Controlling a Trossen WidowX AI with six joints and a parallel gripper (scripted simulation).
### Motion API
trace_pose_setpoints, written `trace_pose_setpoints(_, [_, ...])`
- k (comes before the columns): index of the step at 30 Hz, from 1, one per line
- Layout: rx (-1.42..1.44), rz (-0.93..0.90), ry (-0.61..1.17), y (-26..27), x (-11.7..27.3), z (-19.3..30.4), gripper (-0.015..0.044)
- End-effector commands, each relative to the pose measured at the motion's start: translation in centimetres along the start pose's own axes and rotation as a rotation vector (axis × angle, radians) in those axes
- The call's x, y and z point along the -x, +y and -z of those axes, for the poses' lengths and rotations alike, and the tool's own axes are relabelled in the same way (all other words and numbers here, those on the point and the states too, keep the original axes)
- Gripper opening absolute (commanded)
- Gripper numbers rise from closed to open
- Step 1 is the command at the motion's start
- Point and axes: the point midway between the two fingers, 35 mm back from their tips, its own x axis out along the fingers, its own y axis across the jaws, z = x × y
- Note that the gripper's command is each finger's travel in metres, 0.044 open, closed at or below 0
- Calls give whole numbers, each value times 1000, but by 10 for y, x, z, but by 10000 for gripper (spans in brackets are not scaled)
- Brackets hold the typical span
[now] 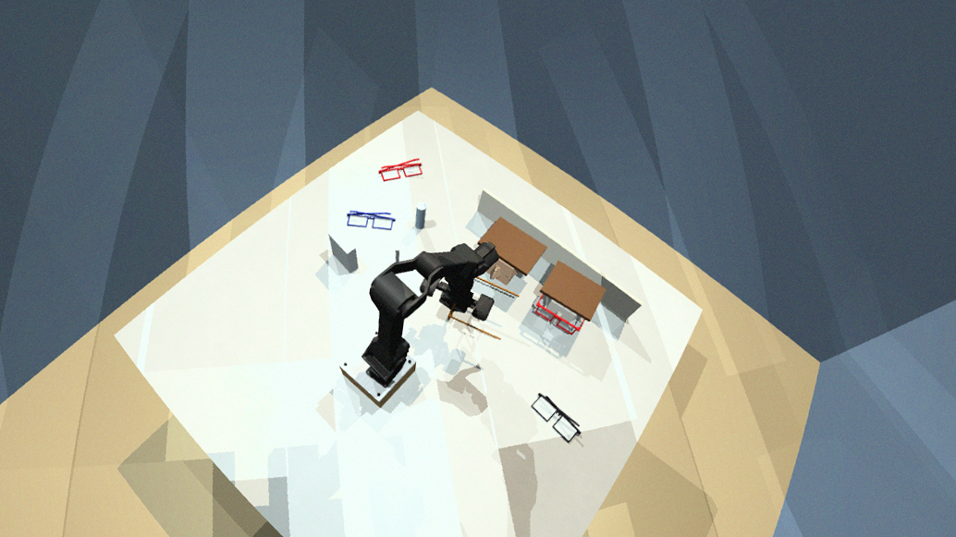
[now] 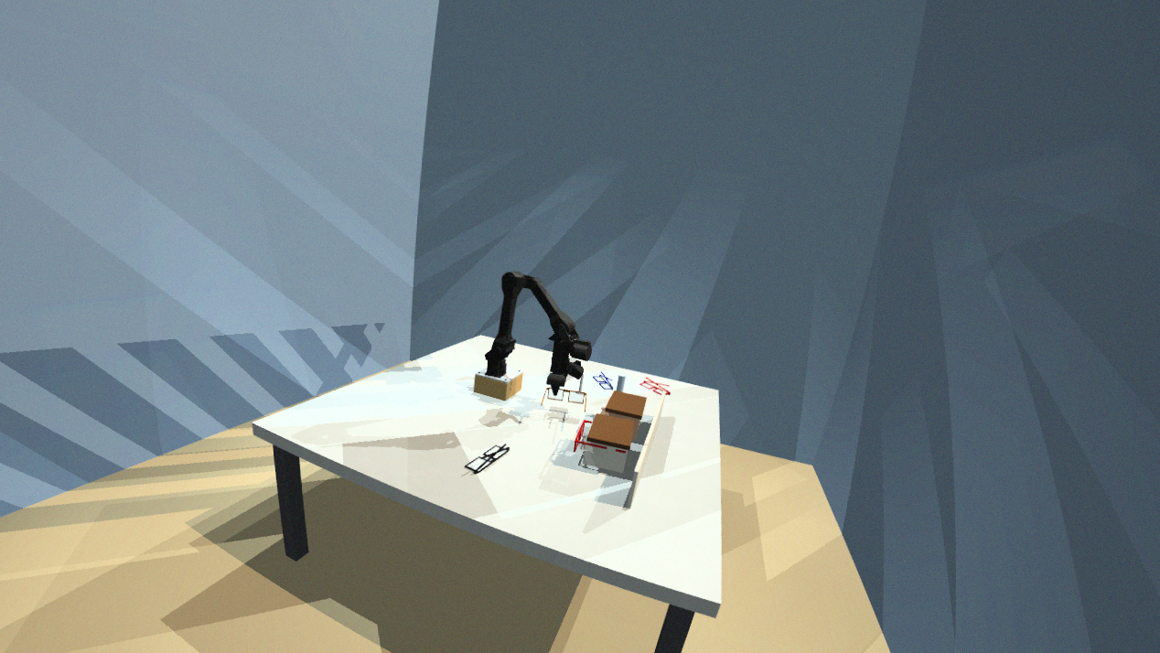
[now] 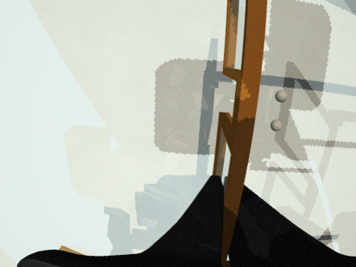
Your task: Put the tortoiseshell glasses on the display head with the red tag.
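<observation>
Pinched the tortoiseshell glasses (image 1: 474,327) (image 2: 583,397) (image 3: 249,94) by their frame between the closed gripper (image 1: 452,308) (image 2: 554,392) (image 3: 220,184) tips, at lower center of the wrist view. Hung above the table (image 1: 254,302) (image 2: 389,454), left of two brown-topped heads (image 1: 512,246) (image 1: 572,289) (image 2: 626,403) (image 2: 612,430) in the exterior view. Included two red pairs (image 1: 401,169) (image 1: 558,319) (image 2: 655,386) (image 2: 577,436), one blue pair (image 1: 370,220) (image 2: 601,380) and one black pair (image 1: 555,417) (image 2: 487,459).
</observation>
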Motion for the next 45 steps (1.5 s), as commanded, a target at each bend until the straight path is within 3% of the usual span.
trace_pose_setpoints(1, [4, 2, 3, 0, -5, 1, 0])
trace_pose_setpoints(40, [4, 2, 4, 2, -44, 7, 0])
trace_pose_setpoints(44, [0, 0, 1, 2, -41, 5, 105])
trace_pose_setpoints(45, [0, 0, 1, 2, -41, 5, 108])
